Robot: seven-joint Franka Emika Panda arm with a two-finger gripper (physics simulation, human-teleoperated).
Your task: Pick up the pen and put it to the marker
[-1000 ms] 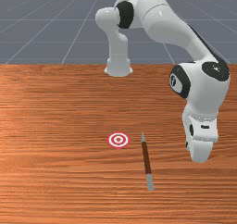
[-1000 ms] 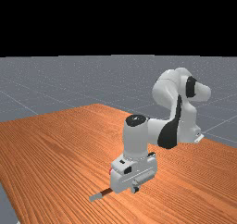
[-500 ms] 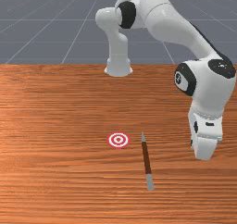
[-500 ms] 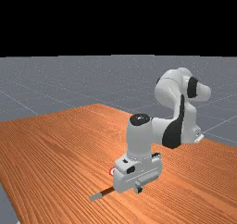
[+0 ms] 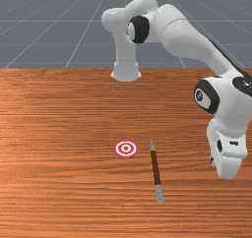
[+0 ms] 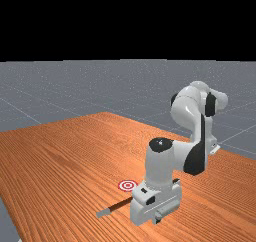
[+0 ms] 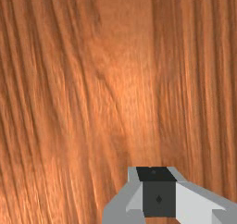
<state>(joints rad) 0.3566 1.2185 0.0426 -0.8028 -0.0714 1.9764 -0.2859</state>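
Pen (image 5: pixel 156 169) lying on the table (image 5: pixel 54 133), a little right of centre in the lower half of the front view. Its pointed grey tip aims up the frame, its brown shaft runs down, and its grey blunt end leans slightly right. Near the tip, on the front view's left, lies the flat red-and-white target (image 5: pixel 126 148), apart from the pen. The arm (image 5: pixel 184 35) bends over from the upper middle to the right side of that frame. In the far view the gripper (image 6: pixel 158 218) is low, right of centre, and its housing hides the pen's tip end. The front view has it well apart from the pen, holding nothing; whether it stands wide or narrow, I cannot tell.
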